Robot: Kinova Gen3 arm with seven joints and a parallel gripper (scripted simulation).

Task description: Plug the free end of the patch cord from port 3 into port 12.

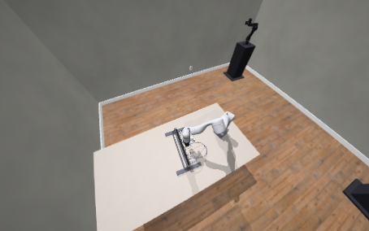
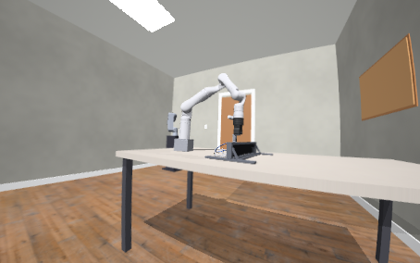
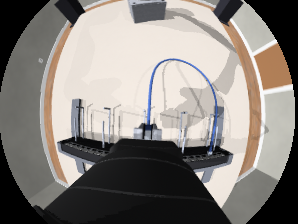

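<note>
The patch panel rack (image 1: 180, 146) (image 2: 229, 150) (image 3: 70, 145) stands on the table. The blue cord (image 3: 173, 60) runs from the right part of the panel in the wrist view, arches over the table on the robot's side, and comes back to my gripper (image 3: 148, 128) (image 2: 235, 138). The gripper is shut on the cord's plug (image 3: 148, 127), pointing down, at the panel's front near its middle. My wrist housing covers the middle ports, so the plug's tip, port 12 and any seating or latch cannot be seen.
Thin upright bars (image 3: 103, 133) (image 3: 183, 134) stand along the panel front on both sides of the gripper. The robot's base (image 3: 148, 12) (image 2: 183, 144) is across the table (image 1: 134, 175) from the panel. The rack's feet (image 1: 184, 171) stick out at its ends.
</note>
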